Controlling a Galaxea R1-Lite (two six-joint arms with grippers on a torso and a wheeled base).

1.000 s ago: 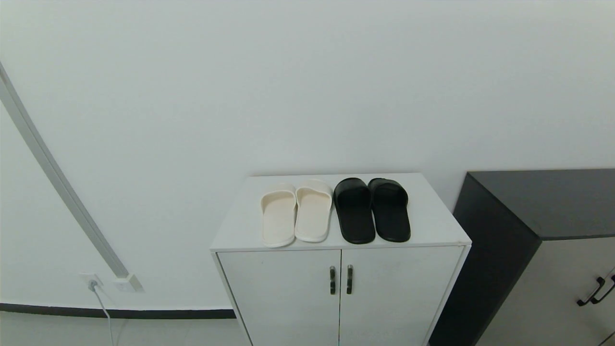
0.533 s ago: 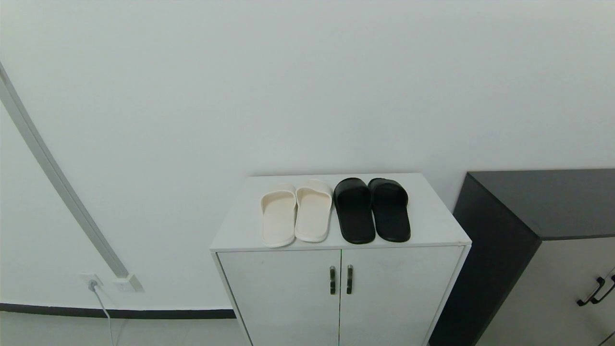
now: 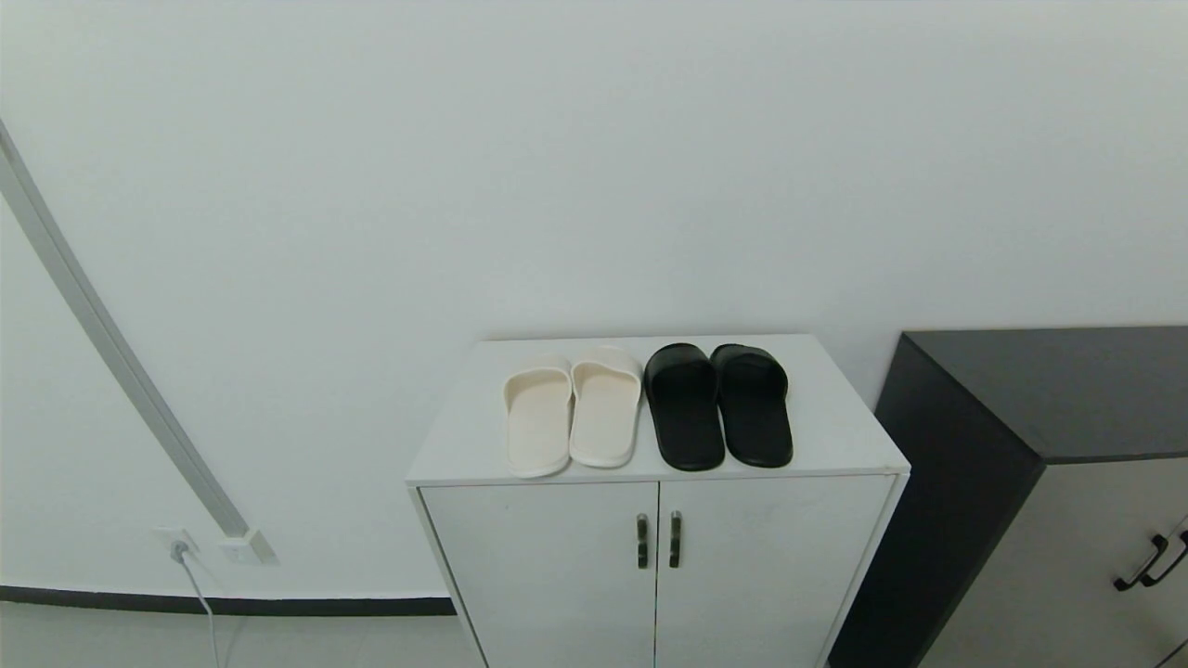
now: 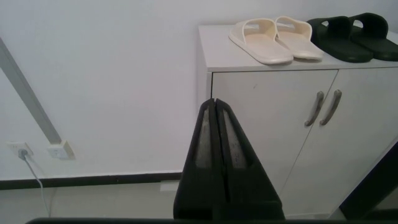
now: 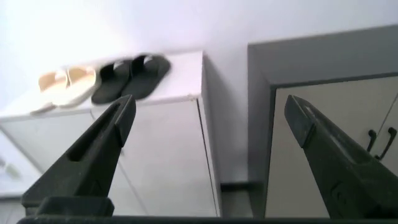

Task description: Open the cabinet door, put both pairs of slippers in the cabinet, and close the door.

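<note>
plain pale wall (image 3: pixel 594 167) behind everything. against it on the robot's right, a dark cabinet (image 3: pixel 956 501), black on top and side, grey on the front, with two black handles (image 3: pixel 1151 561) on that front. just beside it to the left, the white cabinet (image 3: pixel 840 436), also backed against the wall. both halves shut: left door (image 3: pixel 548 584) and right door (image 3: pixel 761 575) meeting at a thin seam down the middle. far left, a grey conduit strip (image 3: pixel 102 334) slanting down the wall to a small box.

on top of the white cabinet, all four slippers in one row, toes toward the wall, heels near the front edge. cream pair (image 3: pixel 594 417) on the left half, its two slippers touching, the left one set a little nearer the edge. black pair (image 3: pixel 719 413) just beside it on the right, the two black slippers slightly overlapped.

left gripper (image 4: pixel 214 101) low and off to the left of the cabinet front, well apart from it, fingers pressed flat together with nothing between. right gripper (image 5: pixel 210 106) also clear of the cabinet, spread wide, nothing held.

door handles (image 3: pixel 642 541): two slim dark upright bars, one each side of the seam, high on the doors. smallest, a wall socket (image 3: pixel 172 541) by the conduit's foot, with a cable (image 3: pixel 206 612) plugged in and hanging toward the floor.
</note>
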